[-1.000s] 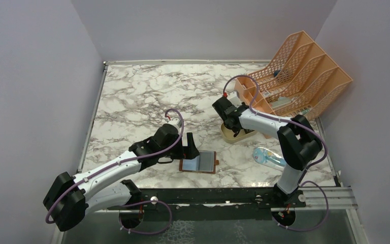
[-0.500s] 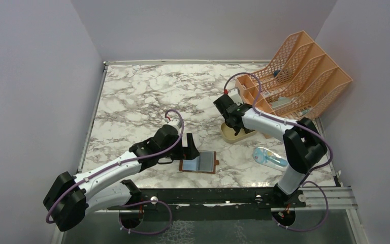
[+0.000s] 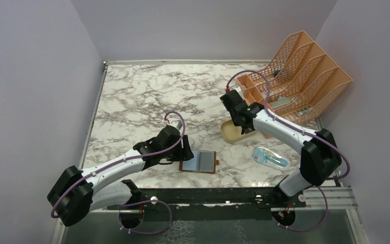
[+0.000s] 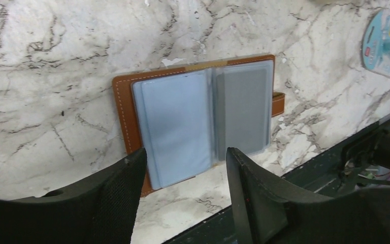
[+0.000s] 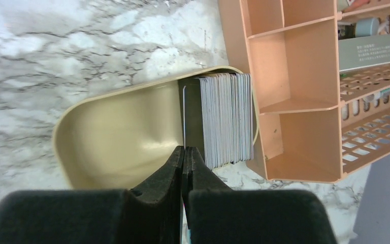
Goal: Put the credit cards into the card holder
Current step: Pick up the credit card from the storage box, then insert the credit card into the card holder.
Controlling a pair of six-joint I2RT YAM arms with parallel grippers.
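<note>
Credit cards (image 5: 226, 119) stand on edge inside the tan tray (image 5: 117, 137); the right gripper (image 5: 184, 150) jaws clamp a single card (image 5: 184, 114). The card holder (image 3: 199, 161) lies open on the desk (image 3: 142, 96), near-left of the tray, with the left gripper (image 4: 184, 155) jaws apart over it.
</note>
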